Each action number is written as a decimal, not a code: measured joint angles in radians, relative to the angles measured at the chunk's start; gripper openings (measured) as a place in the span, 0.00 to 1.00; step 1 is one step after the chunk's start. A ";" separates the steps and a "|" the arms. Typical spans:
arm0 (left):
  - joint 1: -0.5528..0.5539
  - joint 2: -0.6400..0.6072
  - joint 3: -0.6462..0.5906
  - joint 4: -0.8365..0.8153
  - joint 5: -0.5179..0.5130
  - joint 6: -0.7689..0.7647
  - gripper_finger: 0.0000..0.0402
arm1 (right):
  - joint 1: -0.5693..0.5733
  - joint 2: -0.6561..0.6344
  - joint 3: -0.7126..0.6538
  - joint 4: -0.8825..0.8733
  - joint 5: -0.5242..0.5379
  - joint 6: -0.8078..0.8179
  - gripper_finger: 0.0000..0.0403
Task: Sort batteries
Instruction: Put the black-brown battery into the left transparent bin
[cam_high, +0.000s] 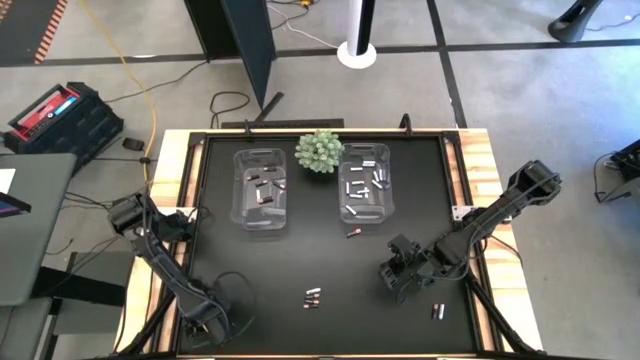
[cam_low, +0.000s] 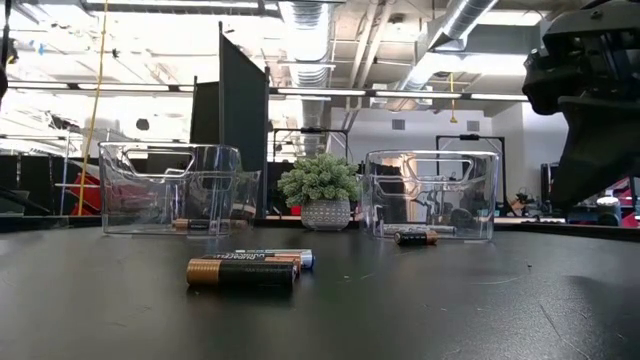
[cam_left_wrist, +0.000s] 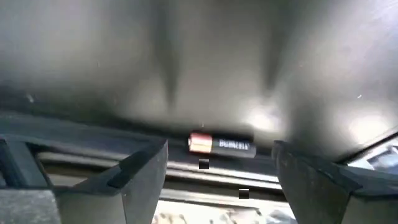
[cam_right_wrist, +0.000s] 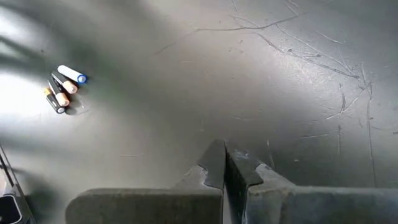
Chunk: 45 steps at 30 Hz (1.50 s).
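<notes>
A dark battery with a copper end (cam_left_wrist: 221, 144) lies on the black mat at its near-left edge, beside the table's rail. My left gripper (cam_left_wrist: 221, 171) is open, with one finger on either side of this battery and short of it, touching nothing. In the high view that gripper (cam_high: 205, 322) is at the near-left corner. My right gripper (cam_right_wrist: 225, 163) is shut and empty over bare mat, right of centre (cam_high: 395, 275). A small cluster of batteries (cam_high: 313, 297) lies near the front middle of the mat, also in the low view (cam_low: 245, 270) and the right wrist view (cam_right_wrist: 62, 88).
Two clear bins, left (cam_high: 262, 188) and right (cam_high: 365, 183), stand at the back with batteries inside, and a green plant (cam_high: 320, 150) sits between them. A single battery lies in front of the right bin (cam_high: 352, 232) and a pair near the front right (cam_high: 437, 311).
</notes>
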 joint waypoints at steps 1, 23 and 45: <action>0.000 0.000 -0.005 0.005 0.020 -0.009 0.71 | 0.000 0.000 0.000 0.000 0.000 -0.002 0.05; -0.020 0.000 -0.026 0.092 0.082 0.045 0.71 | 0.002 0.144 0.000 0.161 0.000 0.002 0.05; -0.061 0.212 0.080 -0.064 0.094 0.299 0.60 | 0.013 0.254 0.000 0.434 -0.019 -0.059 0.05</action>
